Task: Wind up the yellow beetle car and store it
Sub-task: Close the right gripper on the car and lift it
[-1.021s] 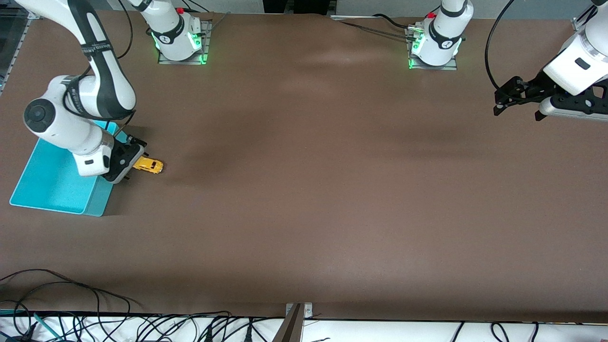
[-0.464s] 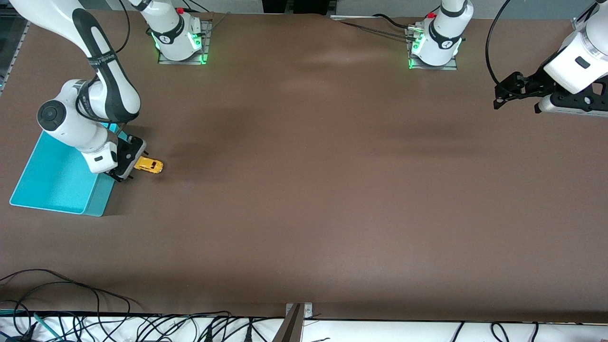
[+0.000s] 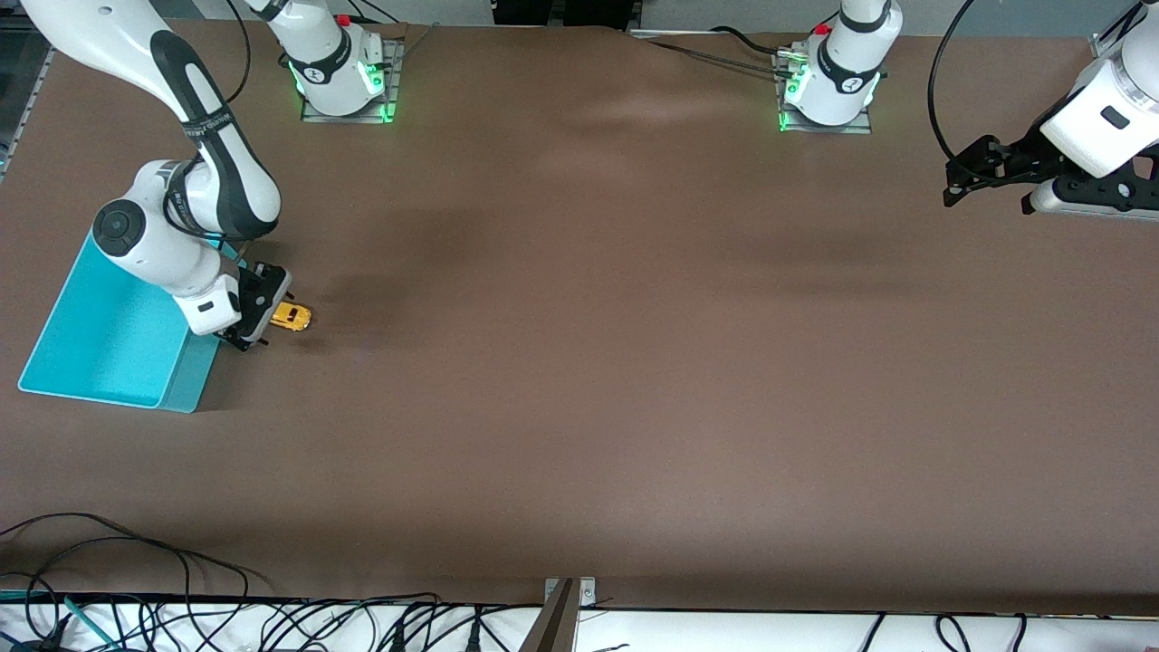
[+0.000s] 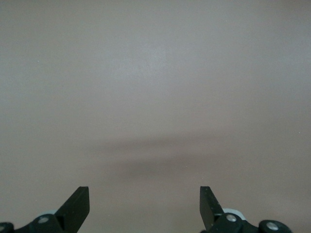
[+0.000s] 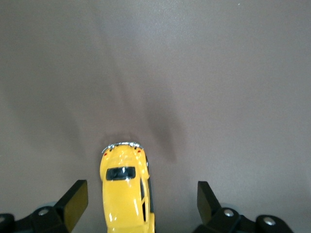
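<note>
The yellow beetle car point(image 3: 292, 316) stands on its wheels on the brown table point(image 3: 579, 362), directly under the right gripper point(image 3: 258, 312), and in the right wrist view the yellow beetle car point(image 5: 127, 194) lies lengthwise in the gap between the two black fingers point(image 5: 74, 203), clear of each of them, with its chrome bumper pointing away from the gripper. The right gripper's jaws are spread wide and have hold of nothing; the car rests free on the table. Just beside that gripper, toward the right arm's end of the table, sits the turquoise bin point(image 3: 54, 362), a shallow open tray whose visible floor holds nothing; the arm's wrist and forearm cover part of it. The right arm comes down from its base in a folded elbow, with the hand angled low over the table at the bin's edge. The left gripper point(image 3: 982, 177) hangs in the air over the left arm's end of the table, well apart from the car and the bin; its jaws are likewise spread wide and grasp nothing, and the left arm waits there.
</note>
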